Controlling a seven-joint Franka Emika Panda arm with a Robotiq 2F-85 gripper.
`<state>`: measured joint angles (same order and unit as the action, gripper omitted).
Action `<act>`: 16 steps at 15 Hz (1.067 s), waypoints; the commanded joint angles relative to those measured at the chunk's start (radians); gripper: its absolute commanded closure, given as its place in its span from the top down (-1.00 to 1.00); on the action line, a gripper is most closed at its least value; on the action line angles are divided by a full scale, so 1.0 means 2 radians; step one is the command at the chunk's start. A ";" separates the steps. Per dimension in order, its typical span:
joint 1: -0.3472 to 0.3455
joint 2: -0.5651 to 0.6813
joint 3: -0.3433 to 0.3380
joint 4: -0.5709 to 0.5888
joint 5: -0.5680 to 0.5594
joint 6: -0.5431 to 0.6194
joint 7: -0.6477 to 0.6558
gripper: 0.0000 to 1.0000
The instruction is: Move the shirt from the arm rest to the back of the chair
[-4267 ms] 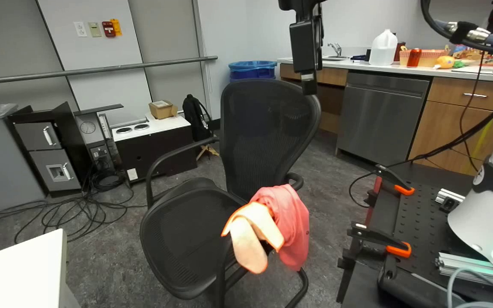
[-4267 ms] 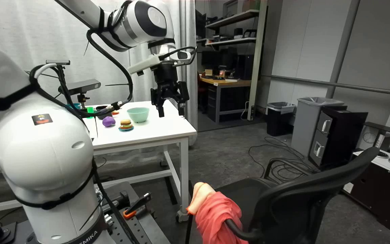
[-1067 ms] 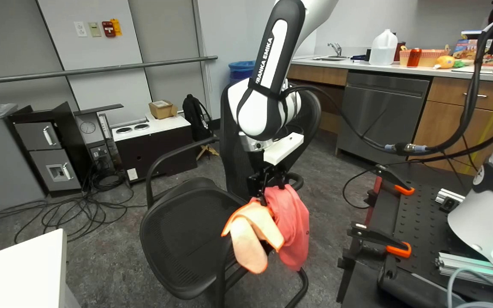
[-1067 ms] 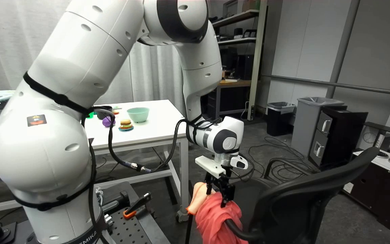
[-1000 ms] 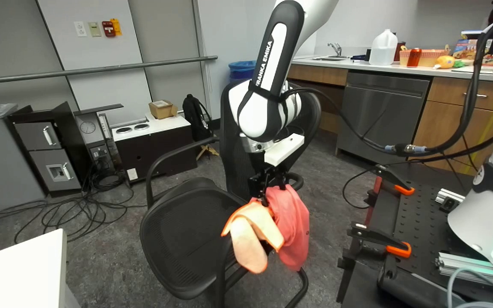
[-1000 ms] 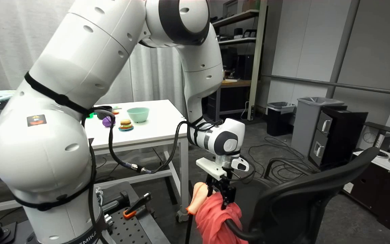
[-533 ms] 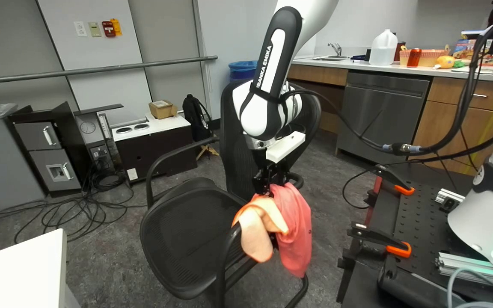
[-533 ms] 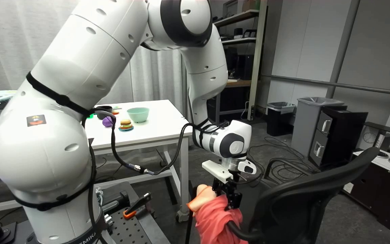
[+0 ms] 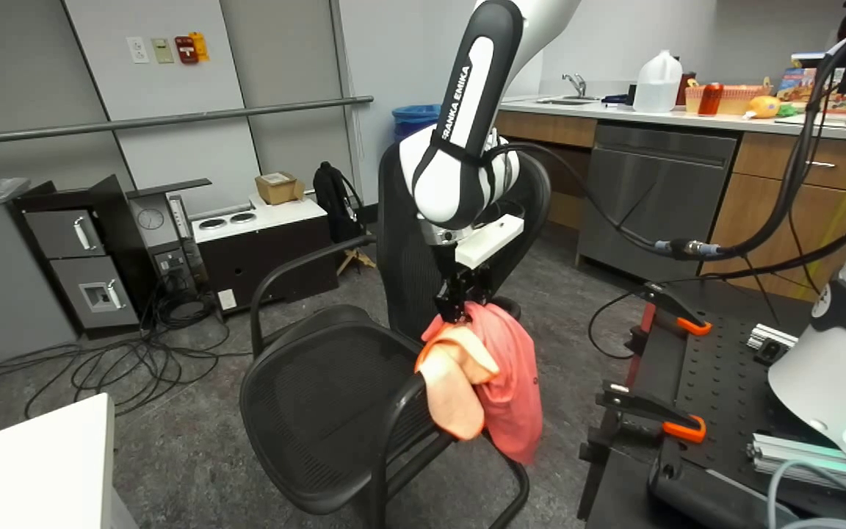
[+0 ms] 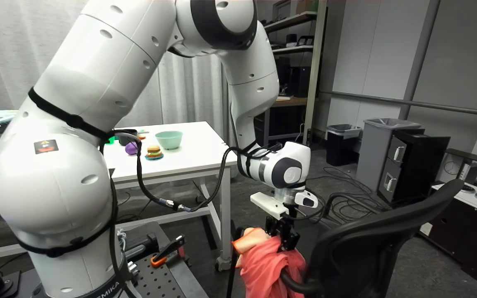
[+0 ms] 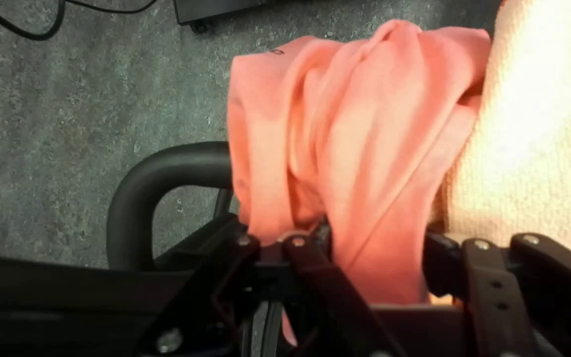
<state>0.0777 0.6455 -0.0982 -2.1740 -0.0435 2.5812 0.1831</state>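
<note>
Gripper (image 11: 382,253) pinches a bunched fold at the top of the shirt (image 9: 511,360) above the arm rest (image 11: 129,218) of the chair (image 9: 327,404), likely so it can lift clear toward the chair's backrest (image 10: 379,231). Shirt hangs over that arm rest: coral, crumpled, paler orange-edged flap (image 9: 458,400) toward the chair's front.

The shirt (image 9: 517,382) is coral pink, bunched and creased, slung about one arm rest (image 11: 129,223) of the black chair (image 9: 335,411), the arm rest's curved tube running into its folds. The lower part dangles down the outer side. Towards the front I see a paler peach flap (image 9: 452,397) edged in orange, though whether it's the same cloth I can't tell. The chair's back (image 9: 408,288), dark mesh, rises close by
</note>
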 commanded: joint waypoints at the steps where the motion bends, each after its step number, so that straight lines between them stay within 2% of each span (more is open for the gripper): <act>1: 0.034 -0.059 -0.014 -0.037 -0.028 0.001 0.028 -0.89; 5: 0.048 -0.115 -0.013 -0.063 -0.048 -0.012 0.040 -0.90; 9: 0.042 -0.172 -0.022 -0.082 -0.069 -0.008 0.063 -0.90; 16: -0.022 -0.250 -0.064 -0.075 -0.083 -0.016 0.068 -0.90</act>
<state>0.0856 0.2334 -0.2126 -2.3157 -0.1808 2.5783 0.2894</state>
